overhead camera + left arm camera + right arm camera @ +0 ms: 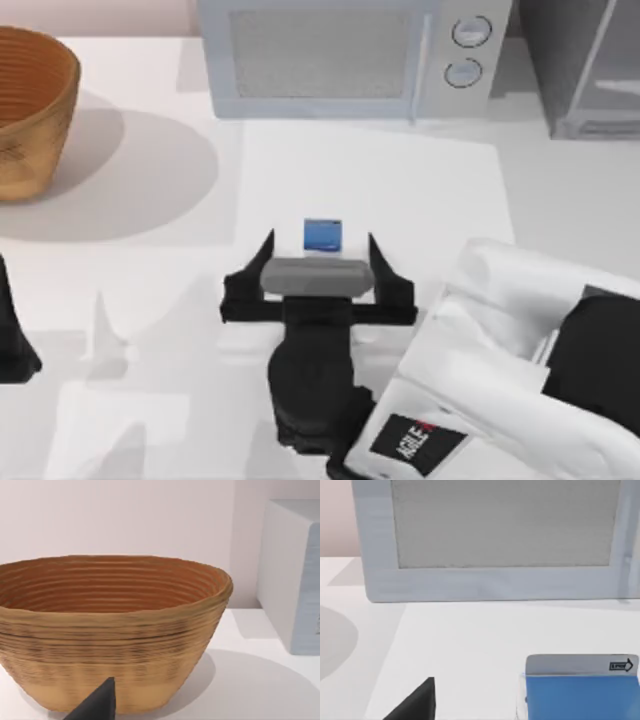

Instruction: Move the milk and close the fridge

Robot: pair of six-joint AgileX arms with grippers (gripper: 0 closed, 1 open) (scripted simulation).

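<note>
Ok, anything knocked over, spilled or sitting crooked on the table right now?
Nothing stands out. The milk stands upright between the open fingers of the right hand, and the basket and microwave sit squarely.

Right arm (520,330) is showing white shell w/ black "AGILE" label; right gripper (320,262) is wearing black pointed fingers, grey bar.

Small milk carton (322,235), blue top, standing upright on the white table, centred between the spread fingers of the right gripper (320,248), apart from both. Dark grey fridge (583,65) far beyond, up-right of that gripper, pale-framed door ajar.
</note>
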